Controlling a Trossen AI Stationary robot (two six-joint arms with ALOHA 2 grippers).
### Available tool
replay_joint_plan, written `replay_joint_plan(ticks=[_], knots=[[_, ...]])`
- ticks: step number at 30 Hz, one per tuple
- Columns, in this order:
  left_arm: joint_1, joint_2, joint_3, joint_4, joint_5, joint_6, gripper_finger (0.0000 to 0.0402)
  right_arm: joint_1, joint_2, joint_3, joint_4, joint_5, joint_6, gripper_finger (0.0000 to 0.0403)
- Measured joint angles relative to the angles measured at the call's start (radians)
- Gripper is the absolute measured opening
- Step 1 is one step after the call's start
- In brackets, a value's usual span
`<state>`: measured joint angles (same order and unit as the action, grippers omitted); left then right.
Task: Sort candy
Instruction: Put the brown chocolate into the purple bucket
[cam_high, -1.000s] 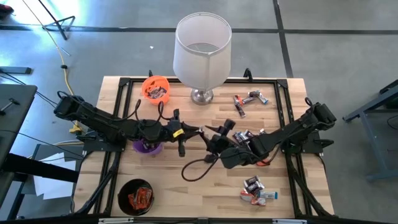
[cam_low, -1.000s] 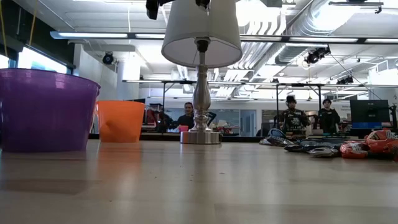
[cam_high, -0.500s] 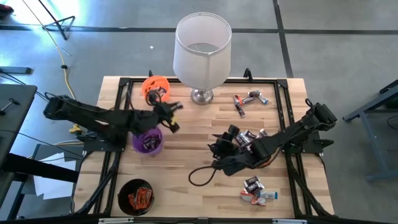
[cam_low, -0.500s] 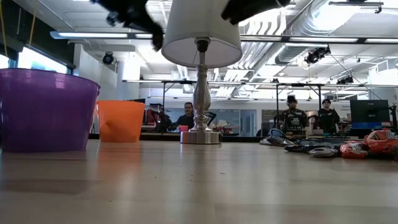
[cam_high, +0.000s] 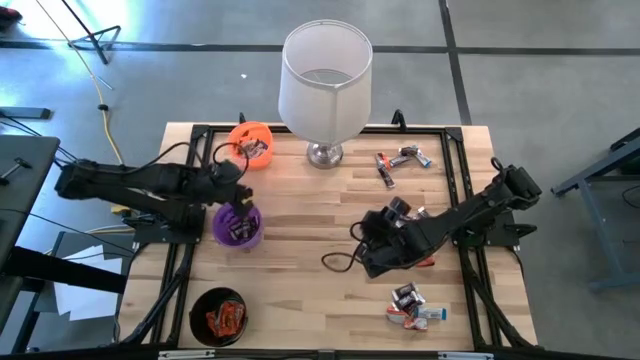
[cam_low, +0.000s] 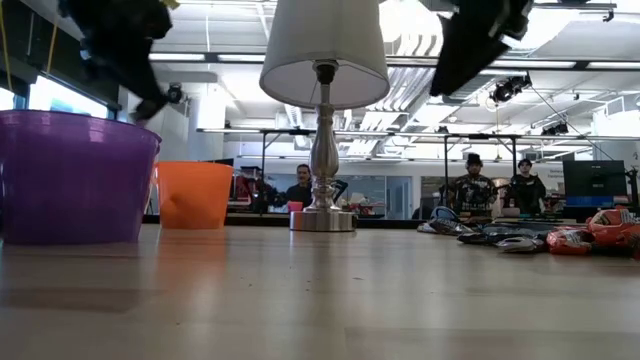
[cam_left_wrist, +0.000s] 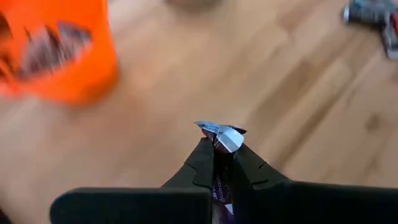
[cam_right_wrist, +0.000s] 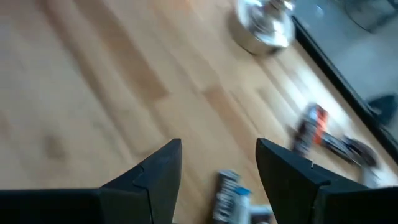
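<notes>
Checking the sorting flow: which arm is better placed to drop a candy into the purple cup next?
Left: its end effector grips a candy above the purple cup.

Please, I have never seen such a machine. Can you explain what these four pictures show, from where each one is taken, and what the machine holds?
It is a robot with two dark arms at a wooden table. One camera looks down from above, one sits at table height, and one rides on each wrist. On the table are a lamp, an orange cup, a purple cup, a black cup and scattered candy. The left gripper, over the purple cup, has its jaws shut on a silver-wrapped candy. The right gripper hangs above the table, jaws open and empty.
</notes>
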<state>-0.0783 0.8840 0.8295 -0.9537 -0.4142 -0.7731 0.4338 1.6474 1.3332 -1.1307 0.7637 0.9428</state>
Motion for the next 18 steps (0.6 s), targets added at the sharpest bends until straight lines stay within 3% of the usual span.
replay_joint_plan(ticks=[4, 9, 15, 18], knots=[[-0.029, -0.001, 0.000, -0.084, 0.091, -0.111, 0.0001, -0.052, 0.000, 0.000, -0.152, -0.001, 0.132, 0.0201], [-0.060, 0.003, 0.000, -0.098, 0.102, -0.188, 0.0001, -0.144, 0.000, 0.000, -0.325, 0.002, 0.253, 0.0201], [-0.103, 0.003, 0.000, -0.115, 0.099, -0.356, 0.0001, -0.245, -0.001, 0.000, -0.435, 0.005, 0.250, 0.0201], [-0.131, 0.003, 0.000, -0.147, 0.081, -0.431, 0.0001, -0.279, -0.001, 0.000, -0.440, 0.060, 0.226, 0.0201]])
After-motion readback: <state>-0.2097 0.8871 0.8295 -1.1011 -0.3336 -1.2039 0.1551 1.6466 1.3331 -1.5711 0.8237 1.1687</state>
